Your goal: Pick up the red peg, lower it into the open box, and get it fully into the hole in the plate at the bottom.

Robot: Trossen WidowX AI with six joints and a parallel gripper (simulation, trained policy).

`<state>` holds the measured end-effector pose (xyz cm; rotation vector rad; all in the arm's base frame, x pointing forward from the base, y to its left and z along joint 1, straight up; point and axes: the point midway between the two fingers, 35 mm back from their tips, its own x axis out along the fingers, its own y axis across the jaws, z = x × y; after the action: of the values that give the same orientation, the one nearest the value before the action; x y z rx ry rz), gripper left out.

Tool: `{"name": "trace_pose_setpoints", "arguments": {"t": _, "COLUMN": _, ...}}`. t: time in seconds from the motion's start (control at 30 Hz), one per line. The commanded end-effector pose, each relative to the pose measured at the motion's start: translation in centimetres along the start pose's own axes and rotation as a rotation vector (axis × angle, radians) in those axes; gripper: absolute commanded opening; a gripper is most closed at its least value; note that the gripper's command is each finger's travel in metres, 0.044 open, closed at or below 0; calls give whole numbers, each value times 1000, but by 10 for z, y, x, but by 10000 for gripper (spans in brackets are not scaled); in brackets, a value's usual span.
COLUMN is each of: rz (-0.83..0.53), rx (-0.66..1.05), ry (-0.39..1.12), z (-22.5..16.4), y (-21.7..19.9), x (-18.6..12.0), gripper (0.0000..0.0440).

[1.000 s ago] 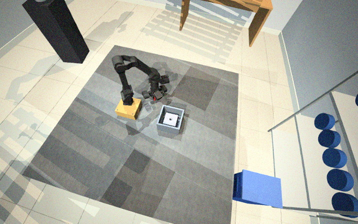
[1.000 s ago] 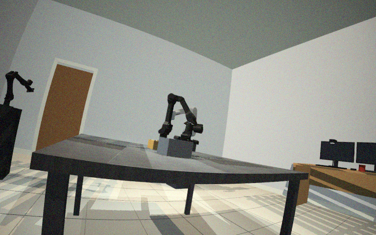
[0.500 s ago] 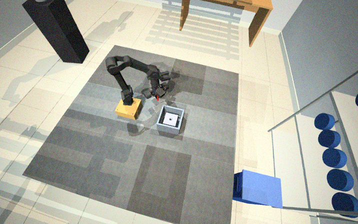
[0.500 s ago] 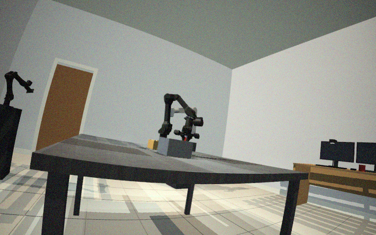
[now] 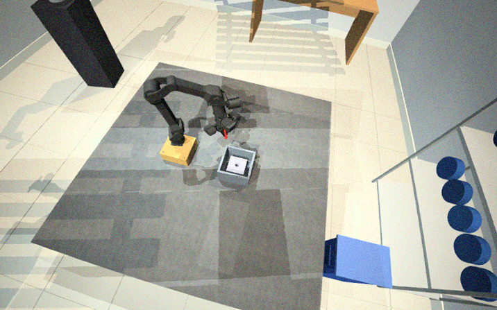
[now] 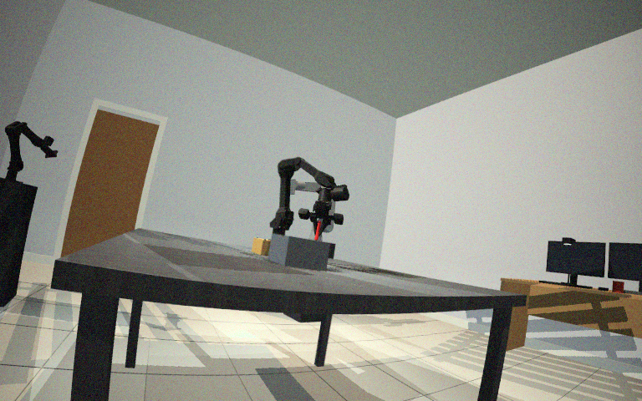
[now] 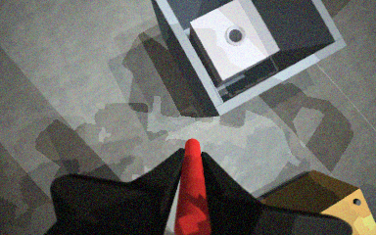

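The red peg (image 5: 225, 134) (image 6: 318, 230) (image 7: 193, 196) is held between the fingertips of my gripper (image 5: 224, 131) (image 6: 318, 227) (image 7: 192, 155), which is shut on it. The peg stands roughly upright with a slight tilt, raised above the mat and outside the box. The open grey box (image 5: 235, 180) (image 6: 306, 253) (image 7: 205, 90) stands beside the peg, beyond the fingertips in the wrist view. At its bottom lies the white plate (image 5: 232, 168) (image 7: 215, 49) with a round hole (image 5: 236, 164) (image 7: 235, 35), which has nothing in it. In the exterior view the box wall hides the plate.
The yellow block (image 5: 177, 150) (image 6: 259, 246) (image 7: 349, 211) lies at the arm's base, left of the box in the top view and at the lower right in the wrist view. The box's raised walls surround the plate. A blue bin (image 5: 363, 260) is beyond the table edge.
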<state>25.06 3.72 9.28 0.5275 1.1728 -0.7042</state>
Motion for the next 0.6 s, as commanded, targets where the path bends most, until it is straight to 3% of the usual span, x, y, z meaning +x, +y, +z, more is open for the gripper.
{"name": "trace_pose_setpoints", "arguments": {"t": 0.0, "rz": 6, "rx": 2, "ry": -32, "z": 21, "y": 0, "x": -10, "gripper": 0}}
{"name": "trace_pose_setpoints", "arguments": {"t": 0.57, "rz": -15, "rx": 89, "ry": -40, "z": 80, "y": -18, "x": 7, "gripper": 0}}
